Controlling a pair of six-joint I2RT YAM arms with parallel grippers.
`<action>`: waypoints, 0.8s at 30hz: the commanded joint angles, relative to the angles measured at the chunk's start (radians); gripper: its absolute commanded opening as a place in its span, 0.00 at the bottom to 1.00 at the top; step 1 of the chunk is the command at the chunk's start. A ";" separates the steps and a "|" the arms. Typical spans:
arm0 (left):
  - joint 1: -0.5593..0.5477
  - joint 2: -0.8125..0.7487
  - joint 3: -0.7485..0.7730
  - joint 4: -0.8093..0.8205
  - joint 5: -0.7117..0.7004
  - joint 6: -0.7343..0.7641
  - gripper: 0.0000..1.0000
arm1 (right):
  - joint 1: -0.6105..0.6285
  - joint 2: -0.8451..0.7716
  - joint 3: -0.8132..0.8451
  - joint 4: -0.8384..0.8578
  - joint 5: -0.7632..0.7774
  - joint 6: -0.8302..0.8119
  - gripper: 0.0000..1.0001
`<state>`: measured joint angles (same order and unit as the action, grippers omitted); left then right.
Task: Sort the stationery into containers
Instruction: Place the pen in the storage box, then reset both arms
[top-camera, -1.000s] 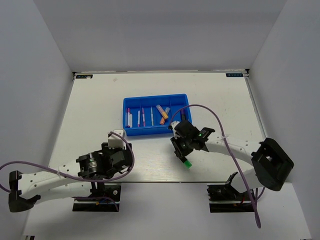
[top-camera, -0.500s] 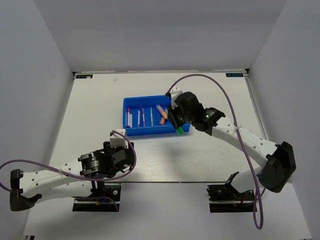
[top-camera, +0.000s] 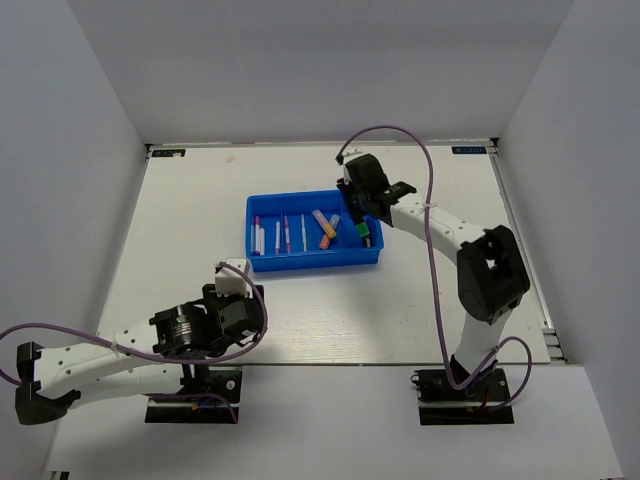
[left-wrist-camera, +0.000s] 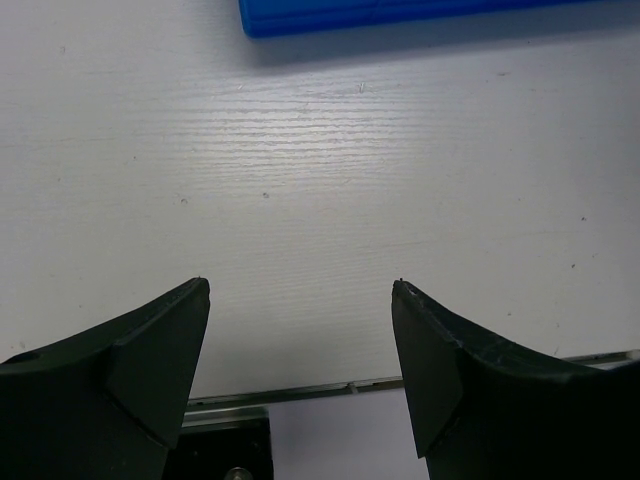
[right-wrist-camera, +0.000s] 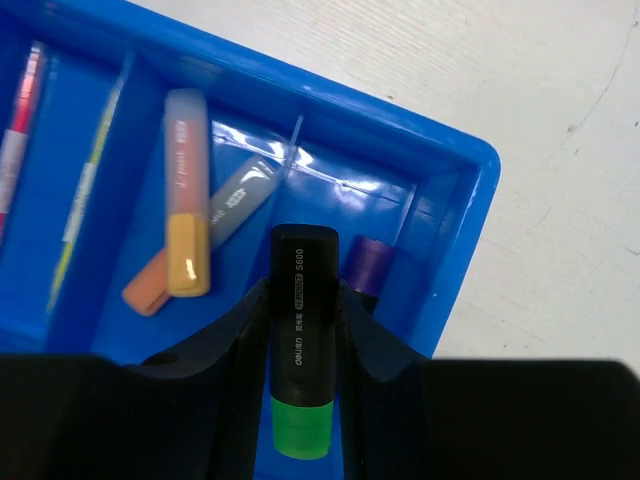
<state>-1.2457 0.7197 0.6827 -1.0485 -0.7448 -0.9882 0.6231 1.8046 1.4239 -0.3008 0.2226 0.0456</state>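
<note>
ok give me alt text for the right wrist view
The right hand grips a black highlighter with a green cap over a blue tray with dividers. A purple highlighter lies in the end compartment just beyond it. Two orange highlighters lie in the next compartment, with thin pens further along.

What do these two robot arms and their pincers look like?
Both arms are white tubular links joined by chunky black joints: the left arm and the right arm. A thin purple cable loops loosely along each. The left gripper and right gripper each have two dark, matte, wedge-shaped fingers. Each arm stands on a black base.
</note>
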 joint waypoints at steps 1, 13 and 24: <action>-0.003 -0.012 0.003 -0.016 -0.031 -0.012 0.84 | -0.036 0.007 0.023 0.042 -0.034 0.022 0.21; 0.018 0.047 0.055 0.022 -0.035 0.052 1.00 | -0.066 -0.077 0.058 -0.112 -0.208 0.008 0.76; 0.554 0.260 0.250 0.119 0.619 0.462 1.00 | -0.088 -0.425 -0.140 -0.299 -0.102 -0.077 0.90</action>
<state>-0.7559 0.9688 0.8730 -0.9558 -0.3370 -0.6647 0.5426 1.4864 1.3575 -0.5755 0.0235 0.0147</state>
